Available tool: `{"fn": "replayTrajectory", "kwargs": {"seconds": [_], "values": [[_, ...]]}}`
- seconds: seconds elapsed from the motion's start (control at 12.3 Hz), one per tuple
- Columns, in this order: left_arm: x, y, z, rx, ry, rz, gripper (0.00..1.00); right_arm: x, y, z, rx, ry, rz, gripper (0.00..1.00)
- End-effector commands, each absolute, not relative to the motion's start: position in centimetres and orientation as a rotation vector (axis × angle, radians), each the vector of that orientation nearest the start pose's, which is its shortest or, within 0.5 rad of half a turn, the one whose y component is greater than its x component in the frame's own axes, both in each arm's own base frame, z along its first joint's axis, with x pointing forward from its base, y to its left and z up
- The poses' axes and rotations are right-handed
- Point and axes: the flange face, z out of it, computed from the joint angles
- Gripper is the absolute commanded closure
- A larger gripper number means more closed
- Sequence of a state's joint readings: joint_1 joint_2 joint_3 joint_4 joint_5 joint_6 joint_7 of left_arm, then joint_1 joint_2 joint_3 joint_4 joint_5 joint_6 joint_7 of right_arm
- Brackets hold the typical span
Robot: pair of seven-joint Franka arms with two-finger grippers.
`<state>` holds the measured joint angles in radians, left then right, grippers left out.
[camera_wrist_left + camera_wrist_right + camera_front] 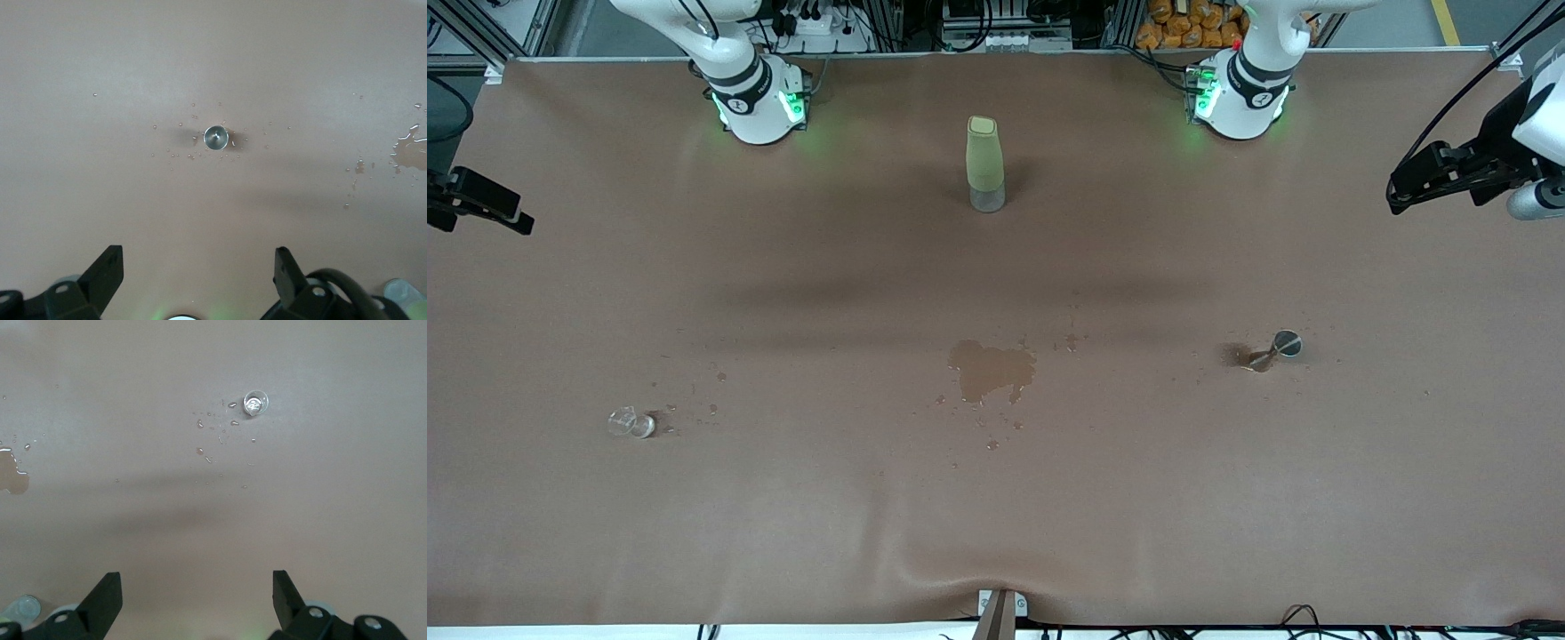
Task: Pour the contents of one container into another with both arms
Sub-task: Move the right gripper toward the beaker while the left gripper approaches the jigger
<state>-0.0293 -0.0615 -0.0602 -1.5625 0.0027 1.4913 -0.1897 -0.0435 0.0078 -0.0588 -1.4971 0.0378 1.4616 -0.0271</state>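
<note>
A tiny clear cup (630, 422) (255, 403) stands on the brown table toward the right arm's end, with droplets around it. A small shiny metal jigger (1276, 349) (215, 137) stands upright toward the left arm's end, also ringed by droplets. My left gripper (1405, 188) (200, 257) hangs high over that end, open and with nothing in it, and its wrist view looks down on the jigger. My right gripper (511, 218) (197, 583) hangs high over the other end, open with nothing in it, well clear of the cup.
A tall pale-green bottle (984, 164) (403, 293) (23, 608) with a clear base stands mid-table near the arm bases. A wet puddle (991, 369) (410, 150) lies in the middle of the table, between cup and jigger. A wrinkle in the table cover runs along the front edge.
</note>
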Motion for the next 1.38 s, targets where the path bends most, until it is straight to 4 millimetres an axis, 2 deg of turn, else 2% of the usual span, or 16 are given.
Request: {"fn": "replayTrajectory", "kwargs": {"seconds": [0.0, 0.24, 0.41, 0.73, 0.89, 0.97, 1.14, 1.3], "values": [[52.1, -4.7, 65.5, -3.124, -0.159, 0.019, 0.0, 54.0, -4.9, 65.2, -3.116, 0.1, 0.058, 0.0], [52.4, -4.7, 65.3, -3.124, -0.157, 0.024, 0.0, 54.0, -4.9, 65.3, -3.115, 0.078, 0.052, 0.0], [52.5, -3.8, 64.8, -3.142, -0.184, 0.045, 0.0, 54.1, -4.9, 65.1, -3.115, 0.064, 0.057, 0.0], [53.6, -2.4, 63.4, -3.168, -0.192, 0.071, 0.0, 54.7, -5.7, 64.6, -3.112, -0.115, 0.037, 0.0], [54.5, 0.1, 62.1, -3.24, -0.197, 0.091, 0.0, 55.3, -6.6, 63.7, -3.099, -0.158, 0.04, 0.0], [54.9, 2.4, 61.2, -3.284, -0.174, 0.104, 0.0, 55.7, -7.2, 63.1, -3.096, -0.202, 0.036, 0.0], [55.9, 6.2, 58.5, -3.345, -0.099, 0.146, 0.0, 56.5, -8.9, 62.1, -3.082, -0.314, 0.013, 0.0], [56.7, 8.9, 56.2, -3.413, -0.003, 0.134, 0.0, 57.1, -10.6, 61.3, -3.049, -0.435, -0.016, 0.0]]}}
